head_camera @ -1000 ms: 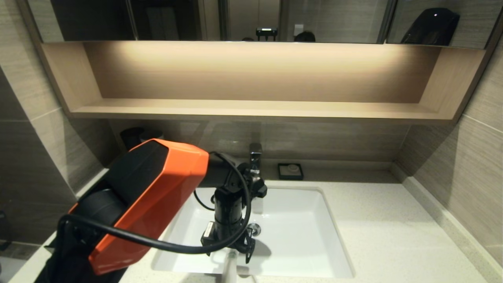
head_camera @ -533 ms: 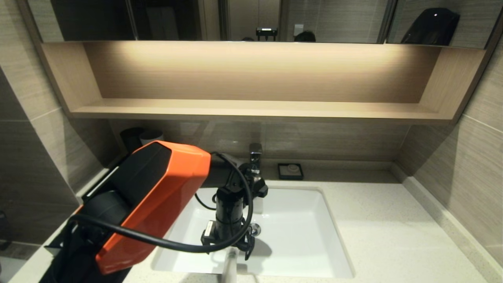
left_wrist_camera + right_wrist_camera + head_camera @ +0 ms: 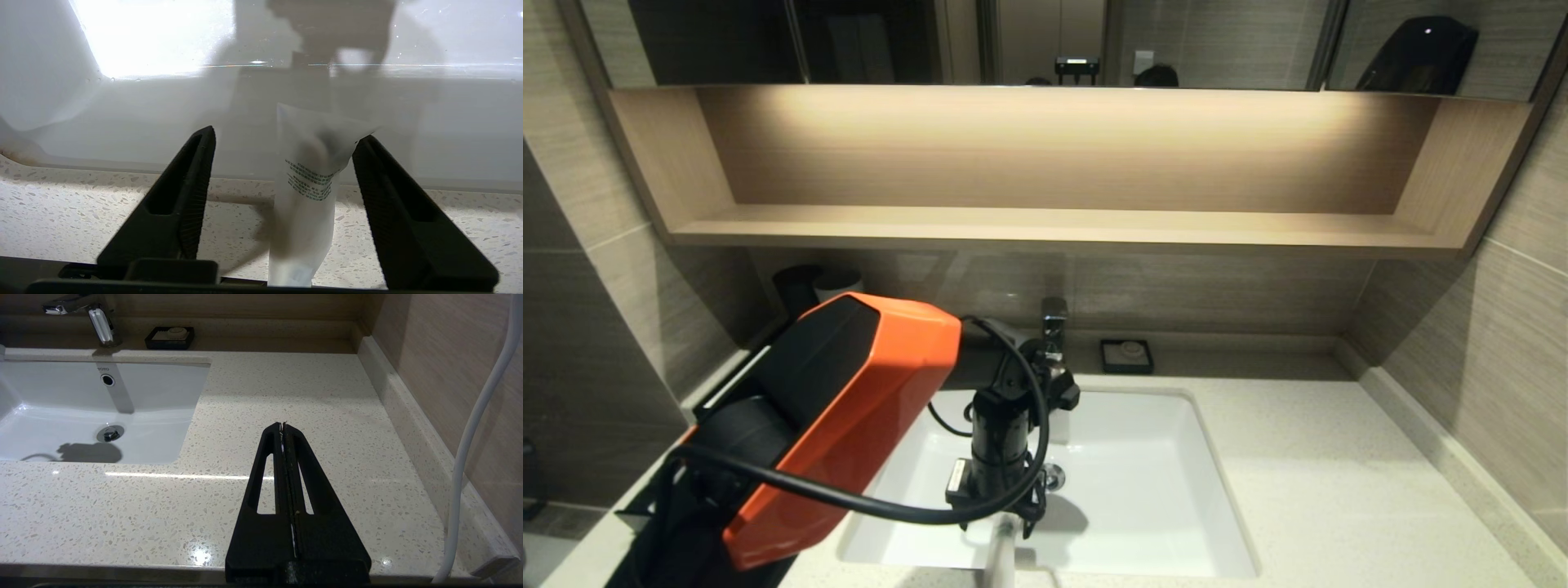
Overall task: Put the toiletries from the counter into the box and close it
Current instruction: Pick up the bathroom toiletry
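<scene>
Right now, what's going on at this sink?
The left gripper is down at the counter's front edge by the sink, its fingers open around a slim whitish packet with green print. One finger touches the packet; the other stands clear, so it is not gripped yet. The right gripper is shut and idle over bare counter to the sink's right. No box shows in any view.

A bathroom: sunken white sink point(image 3: 1143, 457), faucet point(image 3: 1054, 322), speckled counter point(image 3: 1339, 490), mirror above.
</scene>
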Available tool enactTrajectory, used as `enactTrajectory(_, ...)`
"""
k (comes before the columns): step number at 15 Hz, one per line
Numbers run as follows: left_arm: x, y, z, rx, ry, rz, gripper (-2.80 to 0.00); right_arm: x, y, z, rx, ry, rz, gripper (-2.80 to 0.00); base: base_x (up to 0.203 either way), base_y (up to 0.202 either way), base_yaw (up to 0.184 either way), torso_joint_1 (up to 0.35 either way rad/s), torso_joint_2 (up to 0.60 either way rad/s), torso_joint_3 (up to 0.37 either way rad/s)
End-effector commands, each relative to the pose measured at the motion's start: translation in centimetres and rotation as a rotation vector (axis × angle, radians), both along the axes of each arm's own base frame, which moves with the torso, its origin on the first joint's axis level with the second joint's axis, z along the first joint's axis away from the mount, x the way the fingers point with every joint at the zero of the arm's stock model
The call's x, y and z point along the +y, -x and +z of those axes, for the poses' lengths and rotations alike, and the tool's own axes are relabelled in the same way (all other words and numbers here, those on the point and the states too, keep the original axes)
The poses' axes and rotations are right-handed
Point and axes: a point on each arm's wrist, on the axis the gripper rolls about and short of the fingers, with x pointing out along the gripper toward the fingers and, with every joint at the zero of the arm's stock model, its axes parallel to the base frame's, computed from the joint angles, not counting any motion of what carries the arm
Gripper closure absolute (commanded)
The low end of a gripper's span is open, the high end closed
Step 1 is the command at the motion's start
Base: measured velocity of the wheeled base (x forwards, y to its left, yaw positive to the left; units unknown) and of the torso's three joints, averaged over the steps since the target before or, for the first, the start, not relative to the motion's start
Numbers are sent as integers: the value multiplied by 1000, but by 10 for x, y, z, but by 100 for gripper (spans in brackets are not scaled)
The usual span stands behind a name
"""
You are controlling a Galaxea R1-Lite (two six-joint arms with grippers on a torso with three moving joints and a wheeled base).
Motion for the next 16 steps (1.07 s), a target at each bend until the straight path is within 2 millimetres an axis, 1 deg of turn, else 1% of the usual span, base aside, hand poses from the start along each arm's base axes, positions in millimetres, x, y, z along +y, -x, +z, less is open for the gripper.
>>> enactTrajectory(1, 0, 0, -1, 6, -6, 4, 0, 0, 0, 0, -1, 0, 0, 0, 0, 0, 0, 0, 0, 0)
enactTrajectory(11, 1, 1, 1, 5, -5, 4, 0, 0, 0, 0, -1, 0, 0, 0, 0, 0, 0, 0, 0, 0)
enactTrajectory(13, 2, 1, 4, 1, -1, 7, 0, 0, 0, 0, 0, 0, 0, 0, 0, 0, 0, 0, 0, 0)
enactTrajectory(16, 8, 0, 14, -2, 4, 26, 0, 0, 0, 0, 0, -1, 0, 0, 0, 0, 0, 0, 0, 0)
